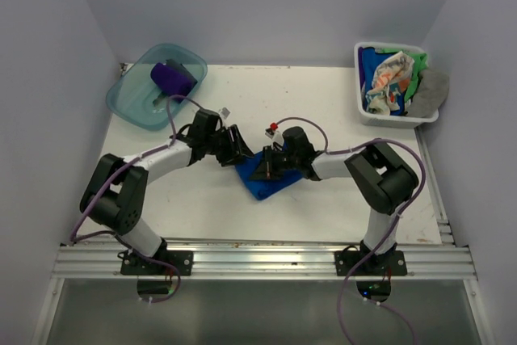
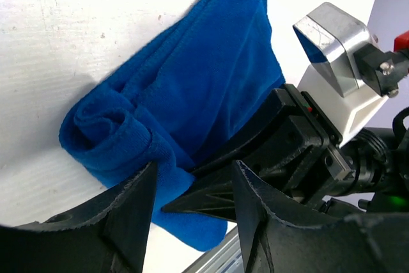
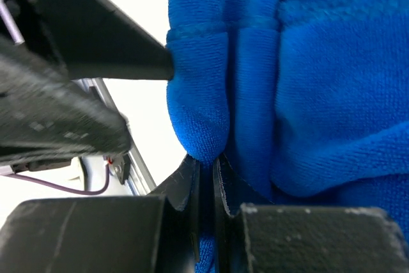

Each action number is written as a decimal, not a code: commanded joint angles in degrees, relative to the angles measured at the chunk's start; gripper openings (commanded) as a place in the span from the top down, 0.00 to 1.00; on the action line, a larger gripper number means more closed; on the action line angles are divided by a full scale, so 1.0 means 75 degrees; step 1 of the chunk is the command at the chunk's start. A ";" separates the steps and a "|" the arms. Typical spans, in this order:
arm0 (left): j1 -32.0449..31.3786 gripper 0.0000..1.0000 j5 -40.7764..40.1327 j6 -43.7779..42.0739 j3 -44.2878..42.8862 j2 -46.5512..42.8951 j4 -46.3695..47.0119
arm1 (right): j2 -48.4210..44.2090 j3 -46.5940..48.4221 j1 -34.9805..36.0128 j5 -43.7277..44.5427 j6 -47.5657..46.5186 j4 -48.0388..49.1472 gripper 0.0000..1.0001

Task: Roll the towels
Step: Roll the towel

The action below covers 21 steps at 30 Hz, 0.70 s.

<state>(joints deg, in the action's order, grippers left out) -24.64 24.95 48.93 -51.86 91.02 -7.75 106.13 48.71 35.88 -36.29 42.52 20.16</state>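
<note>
Presently the right tool (image 3: pixel 206 165) is pinching a fold of the royal blue towel (image 2: pixel 192 75) while the left tool (image 2: pixel 193 172) is gaping wide beside its rolled end.

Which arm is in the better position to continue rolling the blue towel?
Probably the left: the left gripper is open right at the rolled end of the blue towel, while the right gripper is shut on a fold of it.
</note>
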 commanded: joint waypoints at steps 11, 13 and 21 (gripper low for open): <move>-0.0042 0.50 0.0026 -0.0055 -0.0445 0.1316 0.0425 | -0.0906 -0.0377 -0.0108 0.0549 -0.0278 -0.0705 0.65; -0.0054 0.50 0.0002 -0.0078 -0.0492 0.1387 0.0330 | -0.1444 -0.0342 -0.0061 0.1285 -0.0629 -0.1291 0.48; -0.0124 0.50 0.0072 -0.0102 -0.0492 0.1610 0.0236 | -0.3427 0.0535 0.1448 0.5001 -0.2820 -0.4409 0.46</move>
<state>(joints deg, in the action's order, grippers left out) -24.91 26.89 48.95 -54.92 101.25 -4.34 82.46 48.80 41.91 -11.57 29.67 -3.05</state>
